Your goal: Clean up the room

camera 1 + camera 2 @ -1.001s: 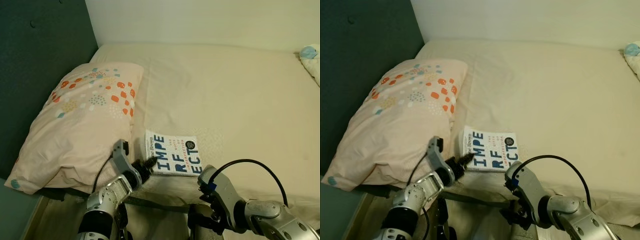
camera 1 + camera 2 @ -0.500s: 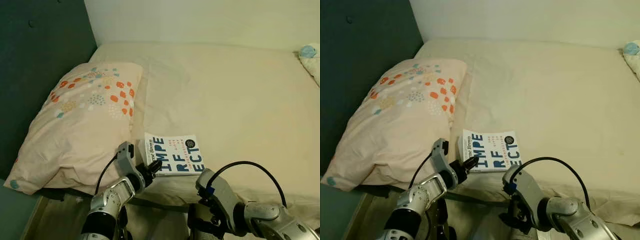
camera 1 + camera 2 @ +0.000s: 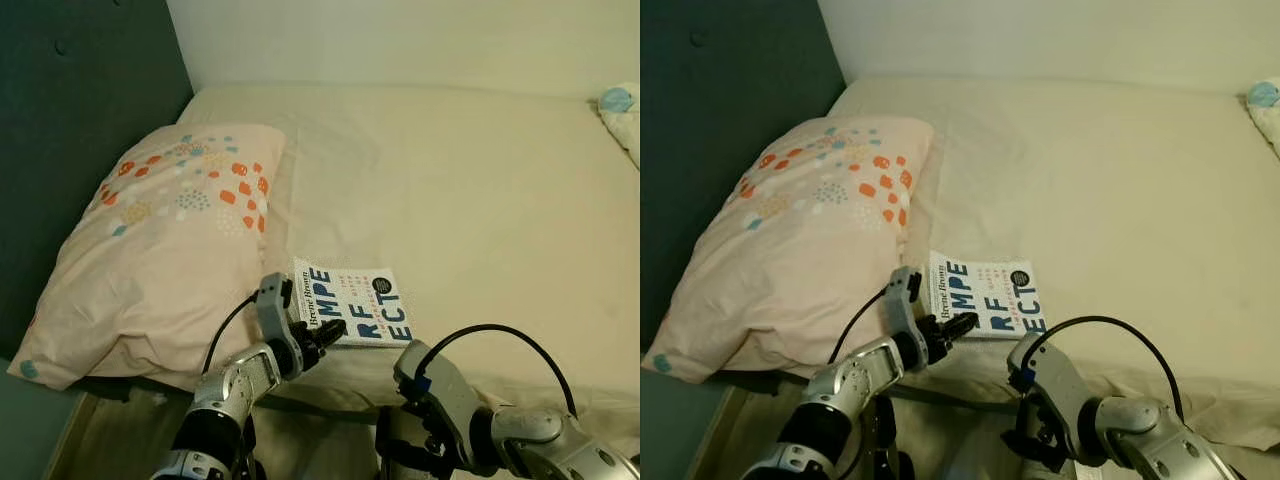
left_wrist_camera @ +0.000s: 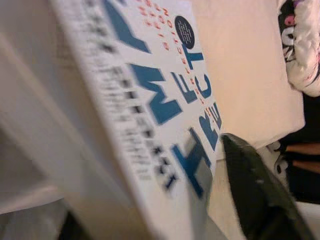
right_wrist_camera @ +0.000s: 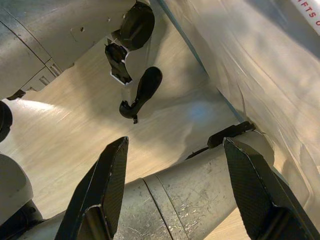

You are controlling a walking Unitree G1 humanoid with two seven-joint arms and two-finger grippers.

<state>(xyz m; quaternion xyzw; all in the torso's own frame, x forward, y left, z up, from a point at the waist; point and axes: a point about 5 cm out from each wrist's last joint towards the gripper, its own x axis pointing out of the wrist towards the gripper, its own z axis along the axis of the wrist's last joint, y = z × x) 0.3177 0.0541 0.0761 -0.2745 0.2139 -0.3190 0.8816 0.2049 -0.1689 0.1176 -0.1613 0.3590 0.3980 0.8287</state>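
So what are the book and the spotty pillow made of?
The book looks like a paperback: a thin paper or card cover, white and smooth, with flat printed blue letters. The pillow looks like soft woven cloth, maybe cotton, pale pink and matte, with printed orange and teal spots; it puffs up and creases. The left end effector is at the book's near edge.

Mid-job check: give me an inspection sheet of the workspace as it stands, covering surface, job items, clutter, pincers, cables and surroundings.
Surface: cream bed, sheet smooth.
Job's things: white book with blue lettering lies flat near the bed's front edge, beside the pillow.
Clutter: a patterned fabric item at the bed's far right edge.
Pincers: left pincer open at the book's near left corner, one finger over the cover; right pincer open, low beside the bed over wooden floor.
Cables: black cable loops over the right arm; another runs along the left forearm.
Surroundings: dark headboard, pale wall.
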